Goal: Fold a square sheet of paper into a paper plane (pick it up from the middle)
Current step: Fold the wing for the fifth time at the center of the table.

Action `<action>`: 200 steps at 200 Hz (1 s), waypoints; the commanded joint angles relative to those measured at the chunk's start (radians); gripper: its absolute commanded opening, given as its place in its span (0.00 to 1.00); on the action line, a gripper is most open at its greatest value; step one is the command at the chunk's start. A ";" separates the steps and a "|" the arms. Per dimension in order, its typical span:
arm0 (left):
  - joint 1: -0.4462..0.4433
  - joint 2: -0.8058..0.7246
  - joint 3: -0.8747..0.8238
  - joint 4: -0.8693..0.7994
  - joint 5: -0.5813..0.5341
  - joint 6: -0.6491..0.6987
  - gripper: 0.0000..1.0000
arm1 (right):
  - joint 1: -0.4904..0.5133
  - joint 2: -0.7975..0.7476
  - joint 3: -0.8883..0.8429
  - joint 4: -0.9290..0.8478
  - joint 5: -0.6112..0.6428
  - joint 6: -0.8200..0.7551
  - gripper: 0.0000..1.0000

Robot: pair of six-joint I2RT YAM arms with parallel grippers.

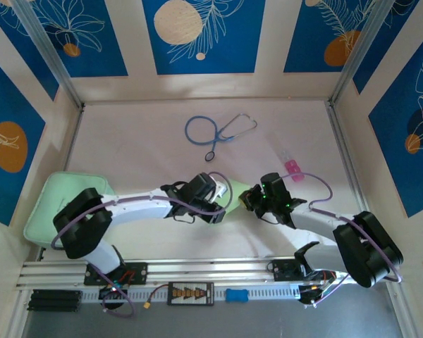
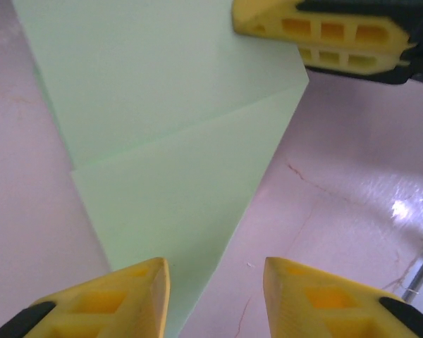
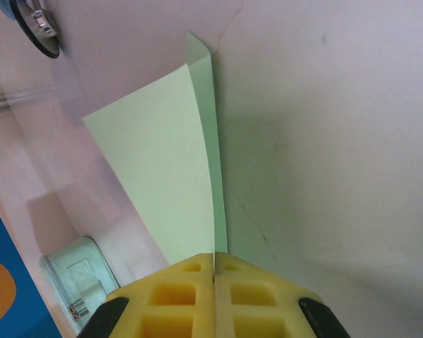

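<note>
Sheet (image 3: pixel 155 162) clamped in right hand (image 3: pixel 213 264), beside parted left hand (image 2: pixel 215 271)

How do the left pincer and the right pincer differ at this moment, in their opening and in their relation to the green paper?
The left pincer stands open, the right pincer is shut. The right one clamps an edge of the folded green paper; the left one holds nothing, hovering over it. Both are yellow-tipped.
</note>
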 commanded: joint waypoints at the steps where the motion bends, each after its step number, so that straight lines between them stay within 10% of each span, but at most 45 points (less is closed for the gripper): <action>1: -0.037 0.038 0.046 -0.045 -0.092 0.053 0.42 | 0.016 -0.018 -0.008 -0.026 0.032 0.037 0.00; 200: -0.161 0.146 0.127 -0.155 -0.426 0.075 0.32 | 0.033 -0.036 0.022 -0.052 0.056 0.047 0.00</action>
